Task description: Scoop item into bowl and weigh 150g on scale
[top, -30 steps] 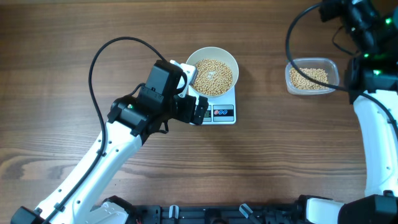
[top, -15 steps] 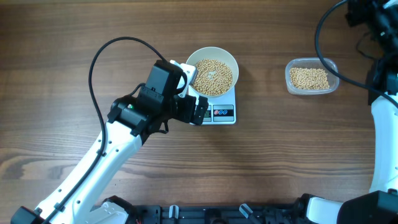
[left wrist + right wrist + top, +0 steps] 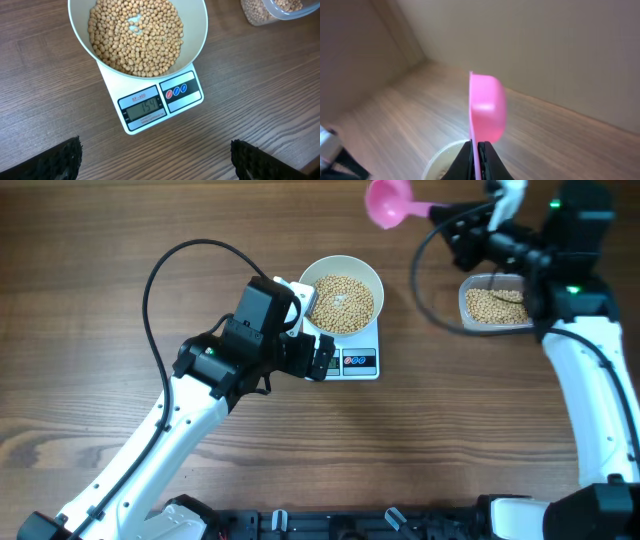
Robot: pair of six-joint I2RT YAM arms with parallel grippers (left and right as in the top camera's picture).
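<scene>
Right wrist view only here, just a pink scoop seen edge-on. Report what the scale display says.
Observer: The scale display appears to read 154, with the bowl of beans on it.
Operator: Say whether the scoop carries anything.
Observer: Overhead, no beans show in the pink scoop clamped in the right gripper.
Operator: Give me the left gripper.
Observer: The left gripper is open, holding nothing, near the scale.

The left arm (image 3: 190, 415), from seven o'clock, has smooth white links, black joint blocks, one green light (image 3: 210, 350) and a thin black cable (image 3: 150, 290). The right arm (image 3: 590, 395), at three o'clock, looks the same, with two green lights. The left fingers (image 3: 60, 160) are black and rough.
</scene>
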